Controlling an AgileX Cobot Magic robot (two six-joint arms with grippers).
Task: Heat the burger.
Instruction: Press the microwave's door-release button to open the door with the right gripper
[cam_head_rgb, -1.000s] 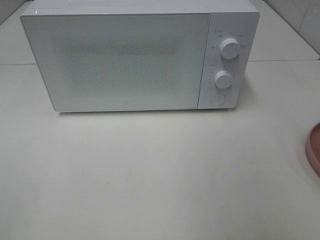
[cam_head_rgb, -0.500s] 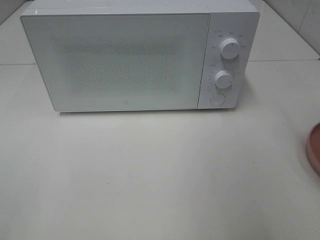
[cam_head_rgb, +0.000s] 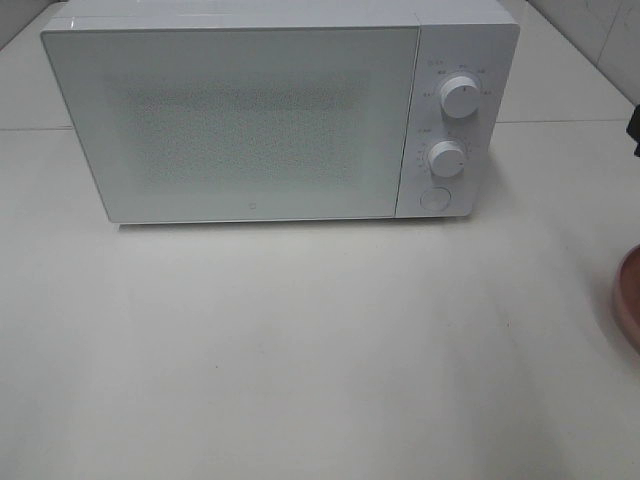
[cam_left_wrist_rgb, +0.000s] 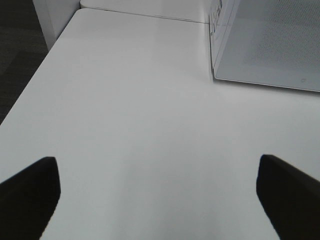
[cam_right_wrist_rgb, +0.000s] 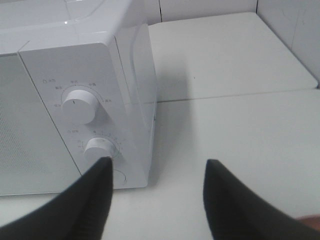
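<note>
The burger is out of view in every frame. A white microwave (cam_head_rgb: 260, 120) stands at the back of the table with its door shut; its two round knobs (cam_head_rgb: 460, 98) and a round button are on the right panel. In the right wrist view, my right gripper (cam_right_wrist_rgb: 158, 165) hovers open in front of the microwave's control panel (cam_right_wrist_rgb: 85, 125) and right corner, with nothing between its fingers. A dark sliver of that arm (cam_head_rgb: 634, 130) shows at the right edge of the exterior view. My left gripper (cam_left_wrist_rgb: 160, 200) is wide open over bare table, left of the microwave (cam_left_wrist_rgb: 270, 45).
The rim of a round pink plate (cam_head_rgb: 630, 300) shows at the right edge of the table. The white table (cam_head_rgb: 300, 340) stretches in front of the microwave. In the left wrist view the table's left edge (cam_left_wrist_rgb: 30, 85) drops to a dark floor.
A dark part of the right arm has come into the exterior view at the right edge. The microwave and plate have not moved.
</note>
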